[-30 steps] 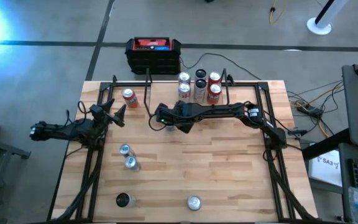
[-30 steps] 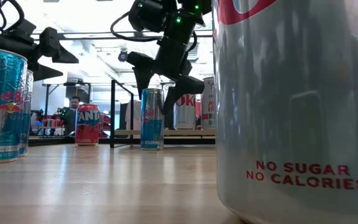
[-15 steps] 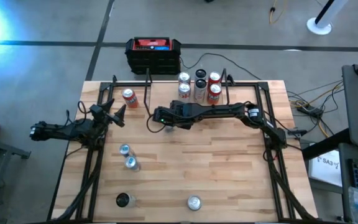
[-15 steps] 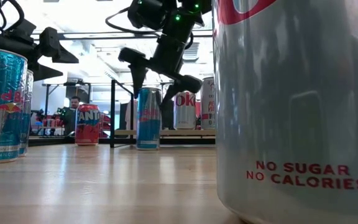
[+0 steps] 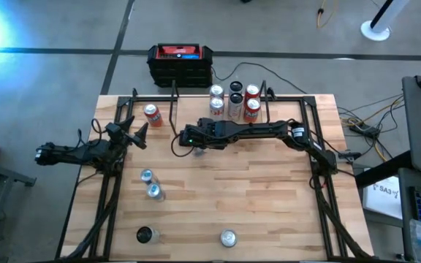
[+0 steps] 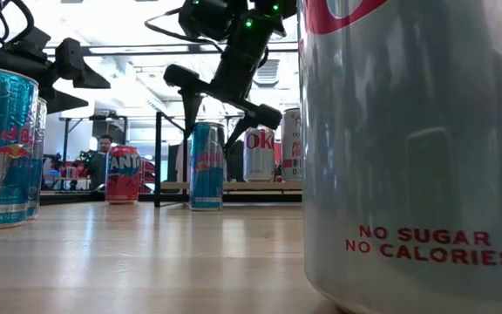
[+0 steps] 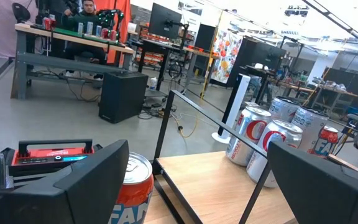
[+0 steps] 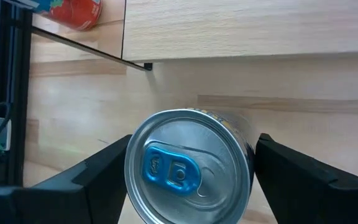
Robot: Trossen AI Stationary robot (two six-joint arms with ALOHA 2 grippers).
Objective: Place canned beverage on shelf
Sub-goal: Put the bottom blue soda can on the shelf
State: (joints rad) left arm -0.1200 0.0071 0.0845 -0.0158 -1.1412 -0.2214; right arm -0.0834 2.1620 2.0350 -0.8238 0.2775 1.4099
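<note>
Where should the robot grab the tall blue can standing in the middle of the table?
Around its round side near the top, coming down from above. The blue can stands upright and apart from other cans, so one finger fits on each side. The right gripper already sits that way.

Probably a robotics lab: workbenches (image 7: 61,43) with monitors (image 7: 166,20), floor cables (image 5: 357,120), a seated person (image 7: 87,11) behind.
</note>
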